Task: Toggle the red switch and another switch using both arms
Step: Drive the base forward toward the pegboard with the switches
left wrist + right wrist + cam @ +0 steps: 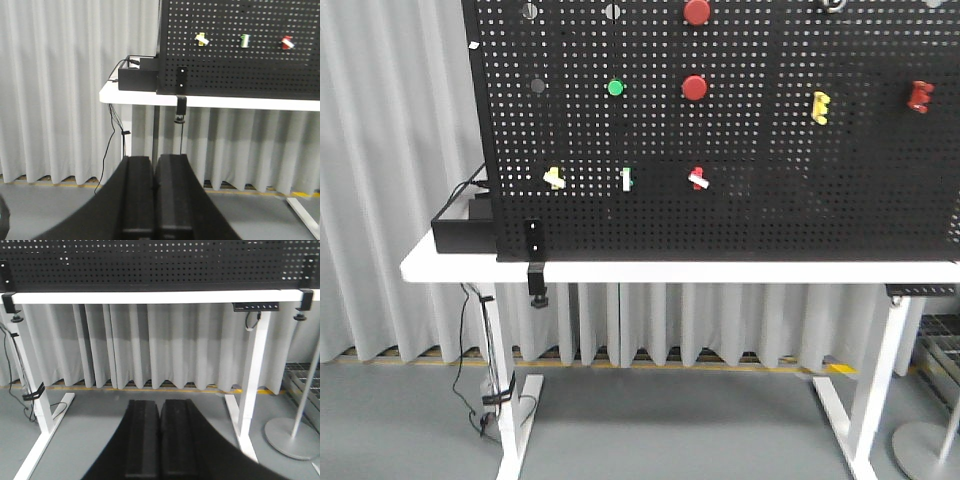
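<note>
Apparently nothing is done yet: the red switch (698, 179) and the pale yellow switch (554, 178) sit untouched on the pegboard (770, 220). The left gripper (154, 167) and right gripper (160, 412) hang well back, fingers together, empty.

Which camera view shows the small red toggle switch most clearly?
The exterior front-facing view: the red switch is largest, with its red base and white lever distinct. The left wrist view shows it smaller, at the upper right. The right wrist view catches just the lower strip of the pegboard, not the switch.
</note>
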You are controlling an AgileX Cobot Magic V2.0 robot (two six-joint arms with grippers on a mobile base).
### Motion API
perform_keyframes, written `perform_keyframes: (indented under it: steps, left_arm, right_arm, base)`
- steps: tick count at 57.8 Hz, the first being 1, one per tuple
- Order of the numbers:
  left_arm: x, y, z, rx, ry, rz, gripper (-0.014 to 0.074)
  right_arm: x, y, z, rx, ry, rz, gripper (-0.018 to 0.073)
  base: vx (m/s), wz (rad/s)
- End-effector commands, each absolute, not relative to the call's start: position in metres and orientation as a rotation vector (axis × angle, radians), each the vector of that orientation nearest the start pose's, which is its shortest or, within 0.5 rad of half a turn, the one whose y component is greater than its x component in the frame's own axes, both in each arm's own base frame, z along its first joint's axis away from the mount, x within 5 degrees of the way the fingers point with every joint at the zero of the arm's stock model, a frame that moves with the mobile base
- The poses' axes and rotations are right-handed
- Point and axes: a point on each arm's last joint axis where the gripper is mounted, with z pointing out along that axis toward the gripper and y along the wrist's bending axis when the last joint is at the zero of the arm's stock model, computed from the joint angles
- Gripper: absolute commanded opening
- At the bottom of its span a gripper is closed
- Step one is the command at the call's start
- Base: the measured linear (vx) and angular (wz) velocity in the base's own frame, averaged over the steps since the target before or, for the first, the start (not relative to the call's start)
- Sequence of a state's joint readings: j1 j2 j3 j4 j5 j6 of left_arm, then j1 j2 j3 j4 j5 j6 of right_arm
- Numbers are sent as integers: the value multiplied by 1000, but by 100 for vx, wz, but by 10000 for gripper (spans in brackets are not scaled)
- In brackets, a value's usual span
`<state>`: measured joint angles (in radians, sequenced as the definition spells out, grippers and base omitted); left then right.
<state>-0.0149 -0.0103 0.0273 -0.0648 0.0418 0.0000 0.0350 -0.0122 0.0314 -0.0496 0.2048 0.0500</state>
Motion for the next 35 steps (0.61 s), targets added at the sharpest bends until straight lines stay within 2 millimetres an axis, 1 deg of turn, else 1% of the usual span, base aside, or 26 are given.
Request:
perform_keyframes:
  steps: [1, 35]
  left_arm:
    - [56, 0, 203, -46, 1460, -69, 2]
    - [56, 0, 203, -46, 1460, -69, 2]
  right_arm:
    - [56, 1, 191, -28, 1618, 13, -6]
    - [56, 1, 191, -28, 1618, 13, -6]
  base:
    - [35, 3]
    - [37, 0]
